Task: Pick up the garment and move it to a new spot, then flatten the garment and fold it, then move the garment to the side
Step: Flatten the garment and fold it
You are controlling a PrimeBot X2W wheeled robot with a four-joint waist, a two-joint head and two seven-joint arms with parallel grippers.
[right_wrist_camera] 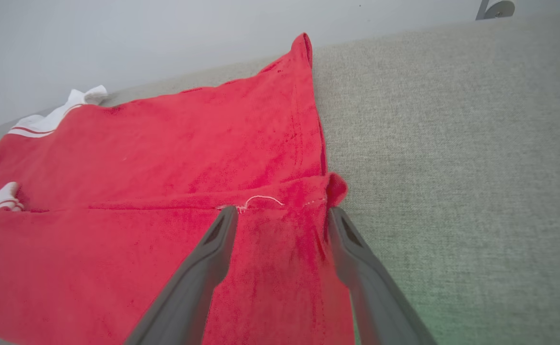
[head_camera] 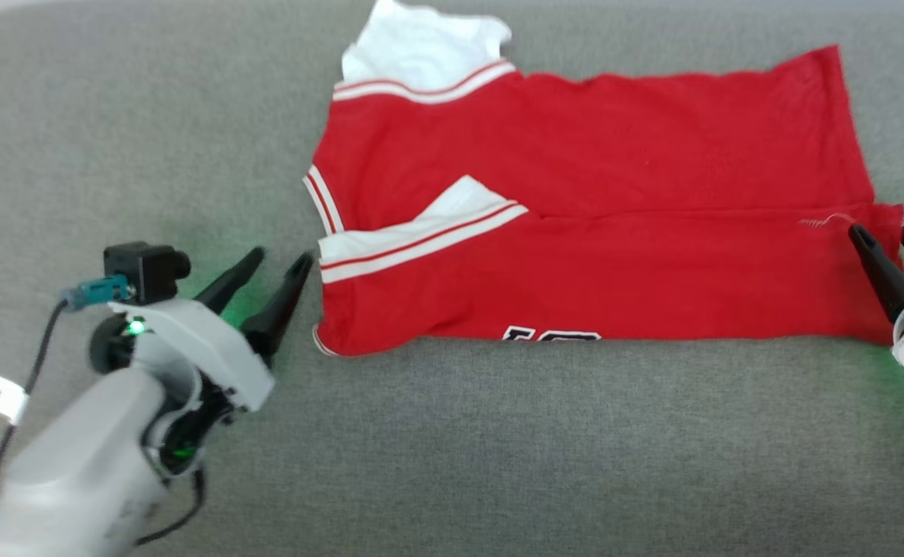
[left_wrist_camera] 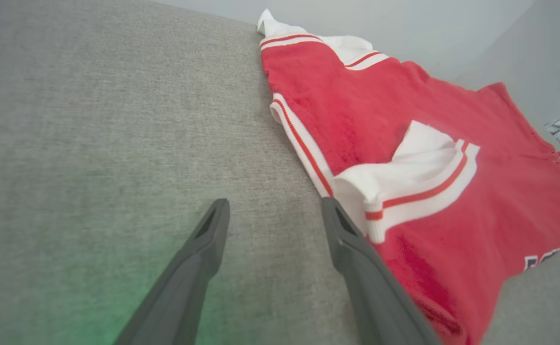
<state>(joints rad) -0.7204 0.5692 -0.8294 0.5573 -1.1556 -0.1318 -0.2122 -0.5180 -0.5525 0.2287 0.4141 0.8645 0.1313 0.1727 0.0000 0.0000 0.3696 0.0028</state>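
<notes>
The fingers (head_camera: 282,298) of the left gripper (head_camera: 282,255) stand apart just beside the garment's (head_camera: 591,155) collar end. The right gripper (head_camera: 881,230) is spread over its hem corner. The garment lies on grey fabric (head_camera: 498,449), its near edge folded inward, which is probably why neither gripper holds any cloth.

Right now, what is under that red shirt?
The grey fabric surface shows all round the garment, so it lies on that. Its near half is folded over, hiding most of the black lettering.
</notes>
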